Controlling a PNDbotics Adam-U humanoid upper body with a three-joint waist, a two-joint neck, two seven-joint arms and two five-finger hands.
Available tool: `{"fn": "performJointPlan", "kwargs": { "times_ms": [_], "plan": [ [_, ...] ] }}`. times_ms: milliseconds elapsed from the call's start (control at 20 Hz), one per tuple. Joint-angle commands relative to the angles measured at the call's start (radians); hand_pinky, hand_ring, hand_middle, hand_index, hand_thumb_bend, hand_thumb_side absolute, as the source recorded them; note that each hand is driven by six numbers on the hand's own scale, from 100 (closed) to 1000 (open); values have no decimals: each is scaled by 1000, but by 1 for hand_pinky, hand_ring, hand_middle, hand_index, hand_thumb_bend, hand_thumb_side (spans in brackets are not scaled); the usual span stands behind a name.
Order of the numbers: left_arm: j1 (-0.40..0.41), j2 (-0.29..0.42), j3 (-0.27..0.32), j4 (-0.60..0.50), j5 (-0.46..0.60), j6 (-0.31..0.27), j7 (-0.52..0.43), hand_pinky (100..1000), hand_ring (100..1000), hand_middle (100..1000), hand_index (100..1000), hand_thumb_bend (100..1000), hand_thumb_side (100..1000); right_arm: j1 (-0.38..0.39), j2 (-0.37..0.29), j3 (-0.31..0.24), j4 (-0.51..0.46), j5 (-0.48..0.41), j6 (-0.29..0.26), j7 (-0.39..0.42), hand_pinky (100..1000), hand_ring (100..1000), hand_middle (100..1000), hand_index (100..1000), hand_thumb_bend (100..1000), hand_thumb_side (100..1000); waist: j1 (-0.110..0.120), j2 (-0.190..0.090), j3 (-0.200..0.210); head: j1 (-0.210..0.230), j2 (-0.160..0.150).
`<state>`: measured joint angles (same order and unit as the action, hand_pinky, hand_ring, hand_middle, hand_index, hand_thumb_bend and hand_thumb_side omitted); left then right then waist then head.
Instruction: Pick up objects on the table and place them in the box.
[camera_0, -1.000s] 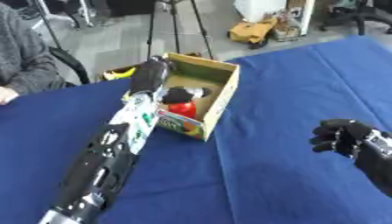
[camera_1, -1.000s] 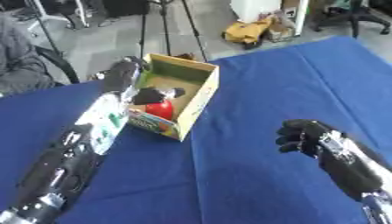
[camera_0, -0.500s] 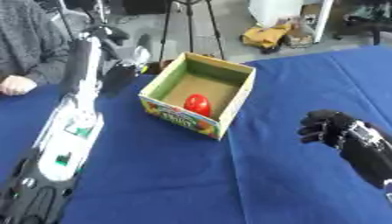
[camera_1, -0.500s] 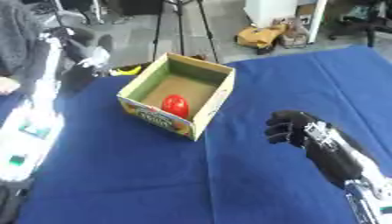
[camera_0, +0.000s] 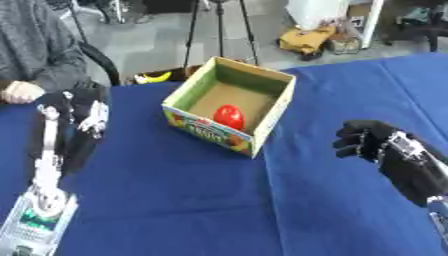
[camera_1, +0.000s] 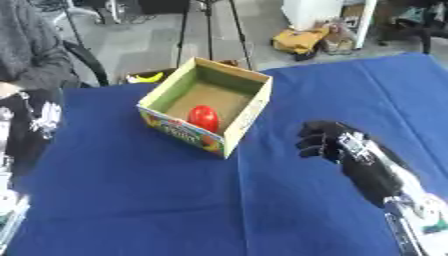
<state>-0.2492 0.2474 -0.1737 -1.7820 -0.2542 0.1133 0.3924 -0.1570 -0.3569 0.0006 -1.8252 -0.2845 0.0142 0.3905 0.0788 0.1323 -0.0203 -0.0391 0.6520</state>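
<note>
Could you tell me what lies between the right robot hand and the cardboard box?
Only bare blue tablecloth separates the right robot hand from the box, clearest in the left eye view.

Light: bright and even, like daytime in a room.
Shadows: soft; a dark patch inside the box (camera_0: 229, 102) by its walls.
Glare: none on the blue table (camera_0: 219, 200).
Blur: everything looks a bit fuzzy, most of all the left hand (camera_0: 77, 112).
Edges: no bending seen.
</note>
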Motion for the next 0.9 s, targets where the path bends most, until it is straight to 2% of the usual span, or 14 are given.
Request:
{"fn": "performJointPlan", "kwargs": {
  "times_ms": [50, 450, 900],
  "plan": [
    [16, -8, 16, 10, 27, -62, 28, 520, 479, 539, 671, 513, 793, -7, -11, -8, -19, -8, -4, -5, 720, 738, 718, 813, 100, 775, -6, -13, 3, -3, 9],
    [61, -46, 10, 41, 103, -167, 47, 517, 475, 533, 668, 453, 835, -5, -14, -17, -23, -11, -7, -19, 719, 737, 718, 813, 100, 771, -6, -13, 8, -4, 20],
    [71, -49, 2, 59, 140, -198, 22, 518, 474, 531, 667, 444, 846, -3, -18, -21, -23, -10, -11, -25, 719, 736, 719, 812, 101, 768, -4, -15, 9, -13, 19]
  ]
}}
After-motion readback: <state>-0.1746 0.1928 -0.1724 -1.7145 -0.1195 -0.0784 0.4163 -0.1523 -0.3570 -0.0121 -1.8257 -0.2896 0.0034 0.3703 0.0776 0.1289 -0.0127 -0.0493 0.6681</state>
